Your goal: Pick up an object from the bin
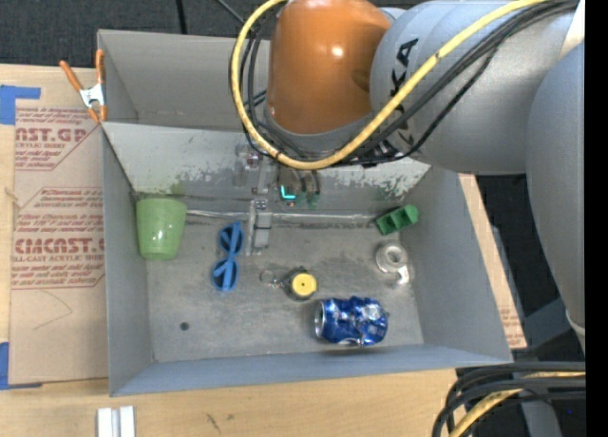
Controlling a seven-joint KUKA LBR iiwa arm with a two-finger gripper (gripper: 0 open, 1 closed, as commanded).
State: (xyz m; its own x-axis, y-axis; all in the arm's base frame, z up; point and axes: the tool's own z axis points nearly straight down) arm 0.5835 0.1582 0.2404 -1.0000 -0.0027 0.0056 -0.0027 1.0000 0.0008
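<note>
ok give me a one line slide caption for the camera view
Gripper low in the bin beside blue sunglasses, with a green cup, crushed blue can and green block nearby.

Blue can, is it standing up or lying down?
Lying down. The blue can shows its long, crumpled side, stretched left to right, not its round top.

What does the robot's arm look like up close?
The arm is big, round and silver-grey, with black letters on it. Its wrist wears a smooth orange dome. Yellow and black cables loop round the dome. Underneath is a small grey metal gripper with a tiny teal light beside it.
</note>
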